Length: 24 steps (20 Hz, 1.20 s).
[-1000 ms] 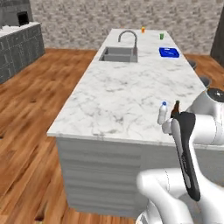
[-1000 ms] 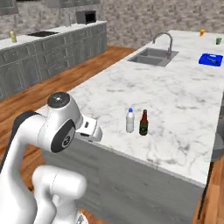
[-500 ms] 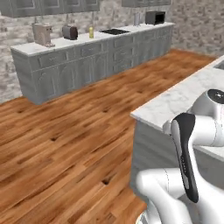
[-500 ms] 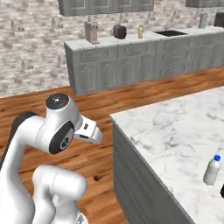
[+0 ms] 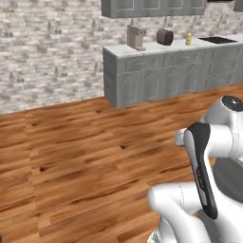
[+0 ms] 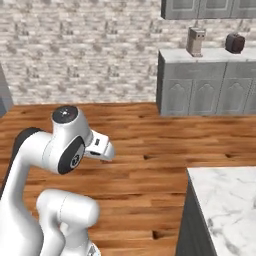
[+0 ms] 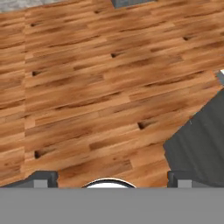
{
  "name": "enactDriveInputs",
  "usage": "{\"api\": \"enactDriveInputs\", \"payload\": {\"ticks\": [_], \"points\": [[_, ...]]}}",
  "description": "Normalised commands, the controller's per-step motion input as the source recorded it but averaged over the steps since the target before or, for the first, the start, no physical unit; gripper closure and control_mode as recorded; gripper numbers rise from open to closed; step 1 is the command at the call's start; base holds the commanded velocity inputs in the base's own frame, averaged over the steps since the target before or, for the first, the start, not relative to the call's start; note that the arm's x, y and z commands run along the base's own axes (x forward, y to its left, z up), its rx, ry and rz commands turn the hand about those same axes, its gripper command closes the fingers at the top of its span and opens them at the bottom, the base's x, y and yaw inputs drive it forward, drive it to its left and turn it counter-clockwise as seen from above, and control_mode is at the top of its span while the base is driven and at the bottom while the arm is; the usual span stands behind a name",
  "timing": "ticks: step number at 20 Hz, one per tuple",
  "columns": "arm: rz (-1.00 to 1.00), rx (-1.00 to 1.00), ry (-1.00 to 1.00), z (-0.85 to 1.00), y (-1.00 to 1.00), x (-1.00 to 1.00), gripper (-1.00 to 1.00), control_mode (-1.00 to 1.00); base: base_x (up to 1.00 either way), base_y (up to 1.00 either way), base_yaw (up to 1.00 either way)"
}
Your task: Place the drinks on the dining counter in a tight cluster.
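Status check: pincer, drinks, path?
Pincer open, empty, over wood floor. Small yellow bottle on far grey-cabinet worktop. White marble counter corner bare.

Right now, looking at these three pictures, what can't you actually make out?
- White grey-veined marble counter top: right base view, cut off by the right and bottom edges, so what stands on it is out of frame.
- Small yellow bottle on the grey cabinet worktop: left base view, too small to identify.
- Black stovetop: left base view, near the right edge.
- Jaws: hand view, spread wide with wooden floor and a white, dark-rimmed round shape between.
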Motion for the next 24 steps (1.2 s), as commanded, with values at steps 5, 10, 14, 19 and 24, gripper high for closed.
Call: {"api": "enactDriveInputs", "payload": {"ticks": [5, 10, 14, 19, 24], "points": [[0.0, 0.0, 0.0, 0.0, 0.0, 0.0, -1.0, 1.0, 1.0, -0.03, 0.01], [0.0, 0.0, 0.0, 0.0, 0.0, 0.0, -1.0, 1.0, 1.0, -0.33, -0.08], [0.0, 0.0, 0.0, 0.0, 0.0, 0.0, -1.0, 1.0, 1.0, -0.31, -0.24], [0.0, 0.0, 0.0, 0.0, 0.0, 0.0, -1.0, 1.0, 1.0, -0.04, -0.38], [0.0, 0.0, 0.0, 0.0, 0.0, 0.0, -1.0, 1.0, 1.0, 0.0, -0.47]]}}
